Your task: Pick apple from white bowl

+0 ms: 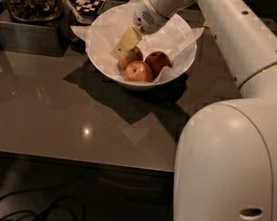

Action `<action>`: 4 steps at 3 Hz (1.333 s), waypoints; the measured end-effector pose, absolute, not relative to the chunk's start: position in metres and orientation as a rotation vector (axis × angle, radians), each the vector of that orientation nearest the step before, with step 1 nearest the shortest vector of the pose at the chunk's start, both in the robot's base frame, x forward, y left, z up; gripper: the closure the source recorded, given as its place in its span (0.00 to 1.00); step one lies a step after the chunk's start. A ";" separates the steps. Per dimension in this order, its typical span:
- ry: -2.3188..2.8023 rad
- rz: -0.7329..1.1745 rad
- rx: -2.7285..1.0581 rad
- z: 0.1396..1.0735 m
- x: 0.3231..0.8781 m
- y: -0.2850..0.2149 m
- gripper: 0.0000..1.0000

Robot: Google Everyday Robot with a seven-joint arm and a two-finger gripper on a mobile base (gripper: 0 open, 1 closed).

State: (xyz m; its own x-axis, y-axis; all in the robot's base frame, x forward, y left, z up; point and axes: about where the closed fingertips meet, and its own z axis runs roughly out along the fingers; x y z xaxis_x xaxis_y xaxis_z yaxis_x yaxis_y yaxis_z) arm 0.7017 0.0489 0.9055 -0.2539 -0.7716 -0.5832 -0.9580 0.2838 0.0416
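Low inside the white bowl (100,62), on the far part of the tabletop (52,117): the claw (119,52), holding a pale yellow block against the upper left of the apple (131,57). Meaning the pale yellow-green one, lying at the left of the heap on the crumpled paper (175,34). The block touching it, or very nearly. Clenched or released: cannot tell from this angle. Judged as the lowering part of the placing, with no release yet.

To do it well:

- Settle the block beside the pale apple before opening, not on its left shoulder, or risk the block sliding off sideways.
- Mind the neighbours: orange-red apple (139,71) touching the pale one on the camera side, deep red apple (158,62) just to the right.
- Go straight down between fruit and paper rather than sweeping across the heap.
- Avoid catching a fold of paper with the block, likely to drag the liner and roll the apples.
- Open slowly and gently, allowing for the apples' round, smooth, slippery skin.
- Lift straight up until clear of the rim, and only then draw back.
- Hold the wrist off the bowl's left wall, to avoid tipping or shoving the bowl across the glossy tabletop
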 end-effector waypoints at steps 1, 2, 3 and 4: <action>2.120 0.548 -1.558 0.897 0.697 0.053 0.28; 2.133 0.540 -1.576 0.888 0.694 0.056 0.29; 2.138 0.512 -1.595 0.883 0.697 0.056 0.29; 2.142 0.481 -1.596 0.881 0.703 0.050 0.28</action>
